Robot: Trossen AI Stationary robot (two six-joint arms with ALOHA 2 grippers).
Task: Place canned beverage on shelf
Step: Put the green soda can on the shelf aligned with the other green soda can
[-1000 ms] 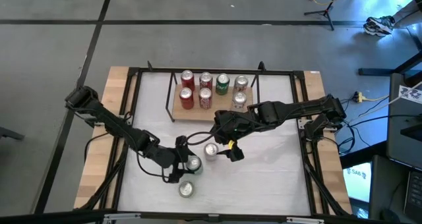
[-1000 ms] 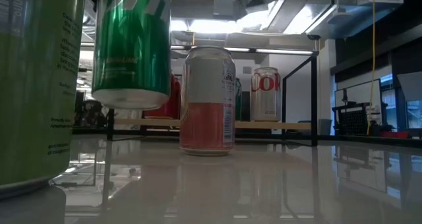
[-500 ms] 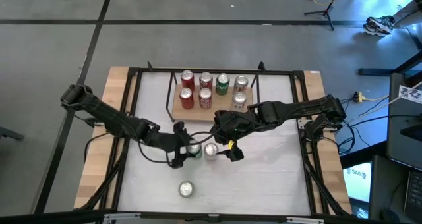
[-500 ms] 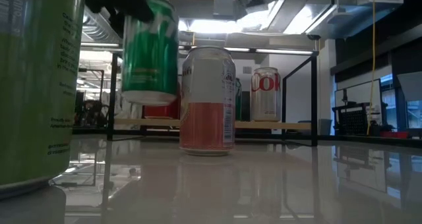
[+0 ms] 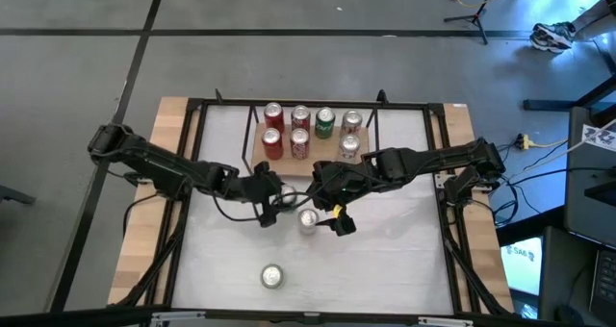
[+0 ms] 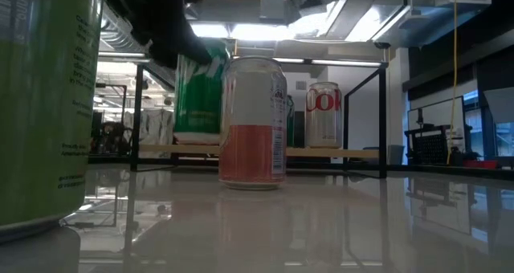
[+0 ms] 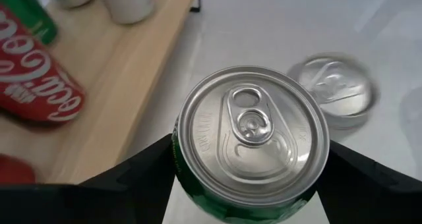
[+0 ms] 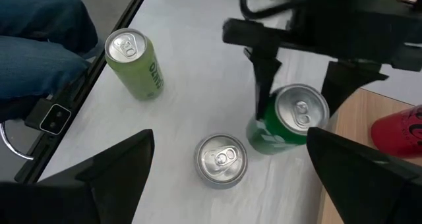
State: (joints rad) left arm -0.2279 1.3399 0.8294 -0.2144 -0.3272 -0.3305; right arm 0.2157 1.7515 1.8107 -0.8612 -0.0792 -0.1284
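left gripper (image 5: 269,194): pinching the green can (image 7: 254,145), held up just off the shelf (image 5: 318,161) front edge
right gripper (image 5: 339,216): spread wide, parked near the orange can (image 8: 222,159)
risk: shelf's already pretty packed with cans, so I'd guess green bumps a red can (image 7: 36,79) going in

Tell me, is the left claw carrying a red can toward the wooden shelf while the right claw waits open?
Not quite: the can in the left claw is green, as the right wrist view shows. It is indeed near the shelf, and the right claw waits open.
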